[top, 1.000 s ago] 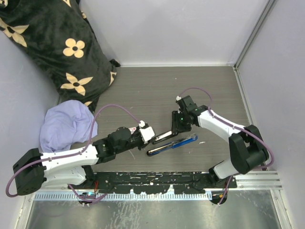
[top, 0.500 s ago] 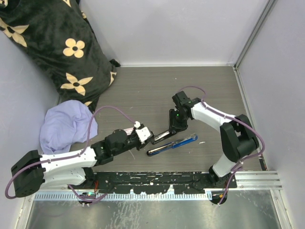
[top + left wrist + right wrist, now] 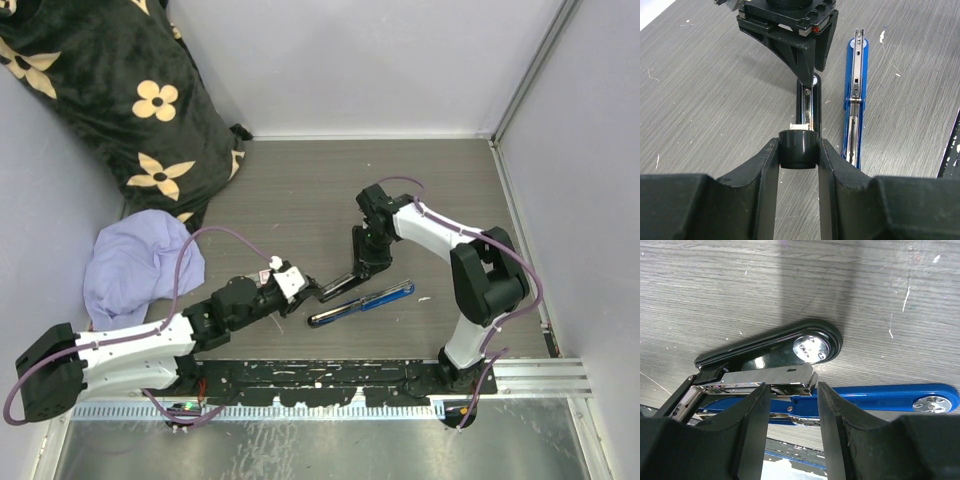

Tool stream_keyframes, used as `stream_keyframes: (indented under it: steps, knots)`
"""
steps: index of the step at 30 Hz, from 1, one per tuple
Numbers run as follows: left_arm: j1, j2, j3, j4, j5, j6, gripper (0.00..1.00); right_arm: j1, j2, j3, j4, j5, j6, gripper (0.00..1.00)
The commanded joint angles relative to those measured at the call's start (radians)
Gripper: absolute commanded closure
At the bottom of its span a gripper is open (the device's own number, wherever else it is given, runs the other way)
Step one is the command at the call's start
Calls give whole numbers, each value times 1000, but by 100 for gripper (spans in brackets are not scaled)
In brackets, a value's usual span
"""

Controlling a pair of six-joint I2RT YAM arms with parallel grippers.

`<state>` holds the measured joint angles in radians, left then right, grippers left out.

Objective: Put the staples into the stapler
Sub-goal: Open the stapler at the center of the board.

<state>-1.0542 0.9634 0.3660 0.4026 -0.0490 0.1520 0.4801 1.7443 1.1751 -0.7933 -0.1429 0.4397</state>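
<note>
Black stapler (image 3: 340,285), the front end of its raised top cover pinched by the left gripper (image 3: 797,150), has the right gripper (image 3: 791,390) straddling its magazine (image 3: 770,376) tip, grip unclear; no staples show near it, and a loose hold could let the magazine slip free.

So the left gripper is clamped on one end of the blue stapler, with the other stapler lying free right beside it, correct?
Not quite. The left gripper is clamped on one end of the black stapler, not the blue one. The blue stapler is the one lying free right beside it. The left wrist view shows the black end piece pinched between the fingers.
</note>
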Motion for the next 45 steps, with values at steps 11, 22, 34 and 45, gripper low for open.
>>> stream_keyframes:
  steps: [11, 22, 34, 45]
  knots:
    - [-5, 367, 158, 220, 107, 104, 100, -246, 100, -19, 63, 337, -159, 53]
    - [4, 419, 45, 365, 61, 108, 97, -314, 112, -10, 90, 351, -195, 54]
    - [5, 316, -49, 211, -27, 40, 63, -316, 119, -20, 114, 321, -206, 54]
    - [5, 171, -46, 61, -21, 25, 25, -317, 103, -29, 131, 279, -222, 53]
